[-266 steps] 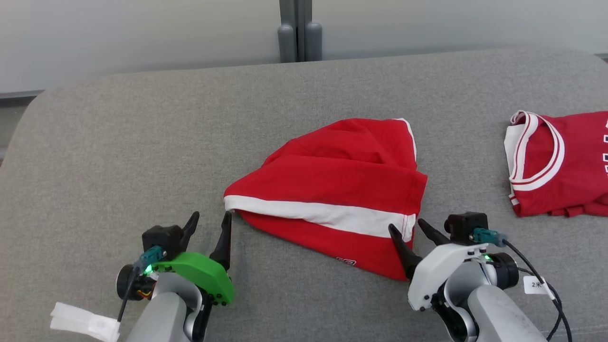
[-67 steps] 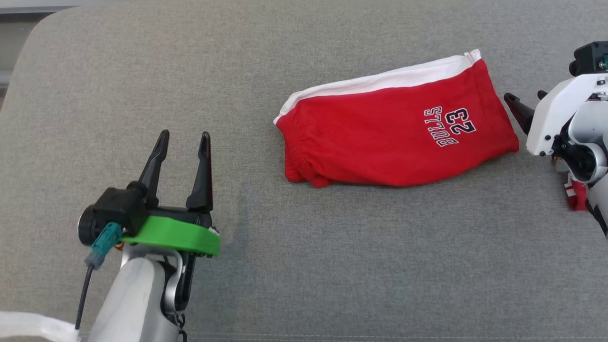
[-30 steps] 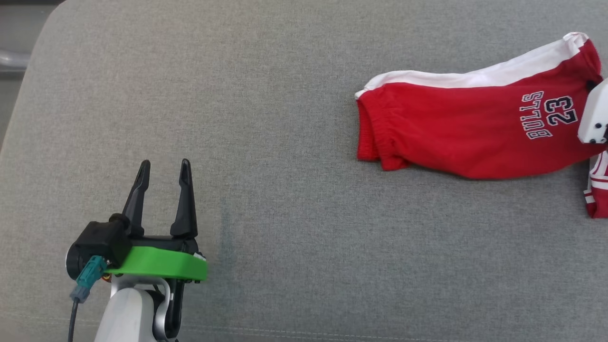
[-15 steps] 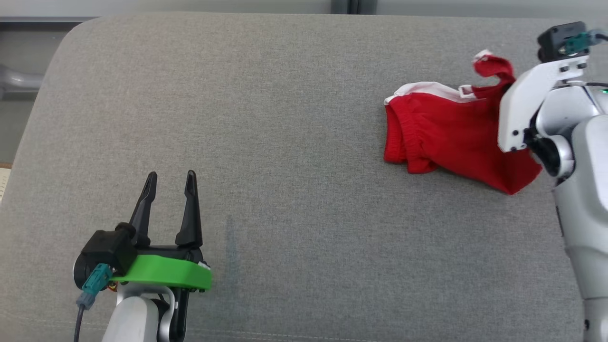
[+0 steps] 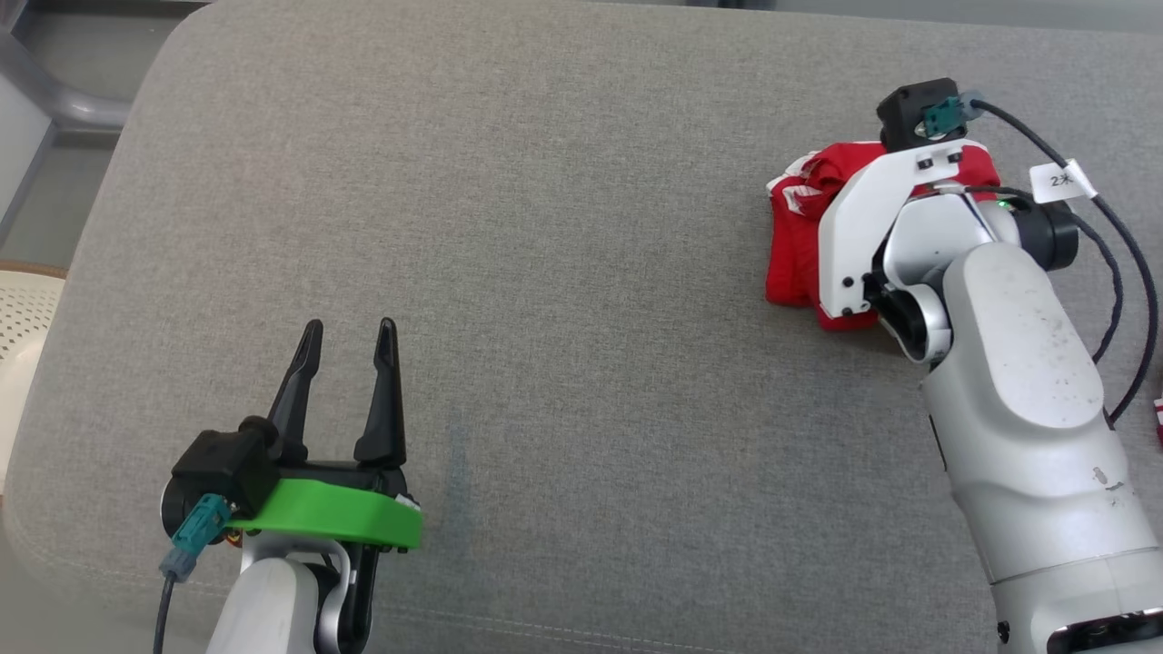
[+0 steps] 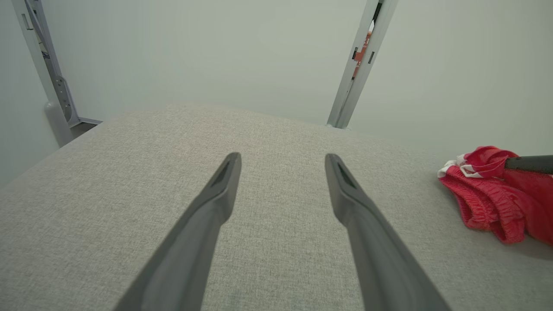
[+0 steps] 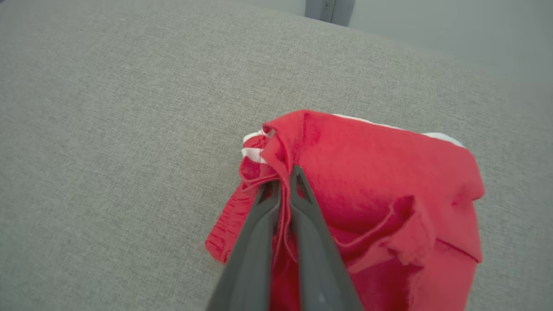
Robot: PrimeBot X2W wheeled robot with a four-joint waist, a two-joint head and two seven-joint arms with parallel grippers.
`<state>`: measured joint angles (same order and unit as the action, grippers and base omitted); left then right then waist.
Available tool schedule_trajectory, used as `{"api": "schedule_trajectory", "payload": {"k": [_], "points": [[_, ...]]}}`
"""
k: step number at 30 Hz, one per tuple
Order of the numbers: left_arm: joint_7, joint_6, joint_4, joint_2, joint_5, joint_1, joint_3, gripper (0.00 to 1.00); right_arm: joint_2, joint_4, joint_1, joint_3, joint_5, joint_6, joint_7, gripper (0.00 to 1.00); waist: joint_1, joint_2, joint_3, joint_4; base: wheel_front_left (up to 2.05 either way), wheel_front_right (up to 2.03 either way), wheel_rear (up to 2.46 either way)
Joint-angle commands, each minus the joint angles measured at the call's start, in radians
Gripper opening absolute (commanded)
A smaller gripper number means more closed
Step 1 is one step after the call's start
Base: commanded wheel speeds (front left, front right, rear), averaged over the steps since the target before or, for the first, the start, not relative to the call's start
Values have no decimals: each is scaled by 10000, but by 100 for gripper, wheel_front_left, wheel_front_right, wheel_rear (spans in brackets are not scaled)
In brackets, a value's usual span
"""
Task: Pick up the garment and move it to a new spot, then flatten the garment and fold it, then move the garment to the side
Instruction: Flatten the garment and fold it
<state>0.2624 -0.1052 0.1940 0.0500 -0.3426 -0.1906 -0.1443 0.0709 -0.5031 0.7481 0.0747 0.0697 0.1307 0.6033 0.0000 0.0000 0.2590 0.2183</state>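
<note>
The right claw [image 7: 283,179] pinches the garment [image 7: 367,172]; cable tag [image 5: 1061,180] reads "2米".

Grey cushion [image 5: 563,272]; pale perforated object [image 5: 23,336], perhaps a chair, beside it.

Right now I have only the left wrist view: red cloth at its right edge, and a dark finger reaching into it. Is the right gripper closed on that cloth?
Observer: Yes. In the right wrist view the right gripper is shut on a thin fold of the red garment.
Operator: Where on the garment is this fold?
Observer: At an edge with white trim; the rest is bunched to one side of the fingers.
Operator: Is something beside the cushion, on my left?
Observer: The head view shows a cream perforated object past the grey cushion.
</note>
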Motion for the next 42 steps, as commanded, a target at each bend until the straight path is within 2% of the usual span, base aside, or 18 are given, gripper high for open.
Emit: {"api": "schedule_trajectory", "payload": {"k": [1, 2, 7, 10, 12, 17, 22, 23, 25, 32, 36, 42], "points": [[28, 47, 18, 17, -35, -139, -4, 100, -67, -164, 76, 76, 42, 0, -85, 43, 0, 0, 15, 72, 0, 0, 0], [28, 52, 29, 17, -35, -124, 3, 100, -95, -260, 82, 116, 137, 0, -140, 100, 0, 0, -4, 86, 0, 0, 0], [28, 68, 55, 17, 59, 66, 71, 100, -167, -37, -123, 518, 1221, 0, -119, 100, 0, 0, -213, 28, 0, 0, 0], [28, 67, 59, 17, 160, 206, 160, 100, -183, 764, -307, 618, 2685, 0, -38, 100, 0, 0, -399, -110, 0, 0, 0], [28, 52, 31, 17, 154, 257, 222, 100, -102, 1404, -410, 460, 3159, 0, -143, 100, 0, 0, -483, -225, 0, 0, 0], [28, 6, 55, 17, 206, 352, 216, 100, 696, 1920, -801, -491, 2561, 1, -504, 100, 0, 0, -585, -457, 0, 0, 0], [28, -38, 94, 18, 214, 265, 75, 100, 1276, 1472, -1350, -1072, 1592, 1, -1551, 100, 0, 0, -539, -528, 0, 0, 0], [28, -46, 94, 18, 207, 237, 64, 100, 1319, 1347, -1419, -1095, 1460, 1, -1819, 87, 0, 0, -513, -531, 0, 0, 0], [28, -66, 82, 18, 183, 146, 39, 100, 1457, 1048, -1544, -945, 1108, 1, -2524, 0, 0, 0, -408, -517, 0, 0, 0], [28, -95, 29, 16, 156, -171, 15, 100, 1112, -496, -1661, 246, 546, 0, -4812, 0, 0, 0, 58, -377, 0, 0, 0], [28, -104, 44, 16, 169, -257, 76, 100, 491, -1460, -1752, 1152, 622, 1, -5335, 0, 0, 0, 173, -329, 0, 0, 0], [28, -103, 42, 16, 163, -267, 141, 100, -57, -2450, -1814, 2134, 971, 20, -5824, 0, 0, 0, 173, -331, 0, 0, 0]]}}
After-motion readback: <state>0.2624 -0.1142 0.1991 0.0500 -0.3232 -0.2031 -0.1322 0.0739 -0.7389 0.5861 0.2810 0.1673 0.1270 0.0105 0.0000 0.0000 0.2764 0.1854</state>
